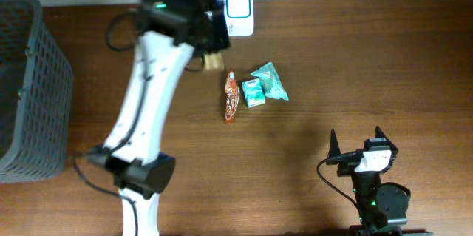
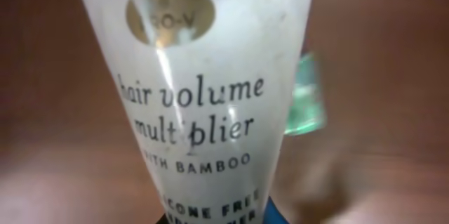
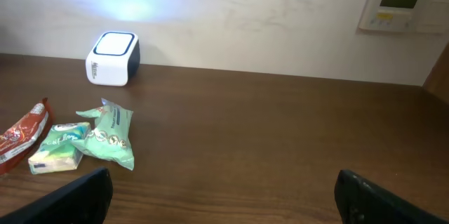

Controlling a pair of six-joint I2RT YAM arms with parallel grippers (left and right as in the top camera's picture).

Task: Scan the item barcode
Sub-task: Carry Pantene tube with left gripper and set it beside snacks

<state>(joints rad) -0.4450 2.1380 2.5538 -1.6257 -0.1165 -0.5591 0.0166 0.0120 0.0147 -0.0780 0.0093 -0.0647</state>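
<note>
Clenched on the white tube [image 2: 203,97], whose long axis runs crosswise to its fingers, the left gripper [image 1: 213,44] holds it just left of the scanner [image 1: 239,4] (the right gripper [image 1: 355,137], splayed empty, is well apart).

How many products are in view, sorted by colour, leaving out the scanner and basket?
Green: 2, a pouch and a small pack
Red: 1, a sachet
White: 1, a hair-product tube
Total: 4
</note>
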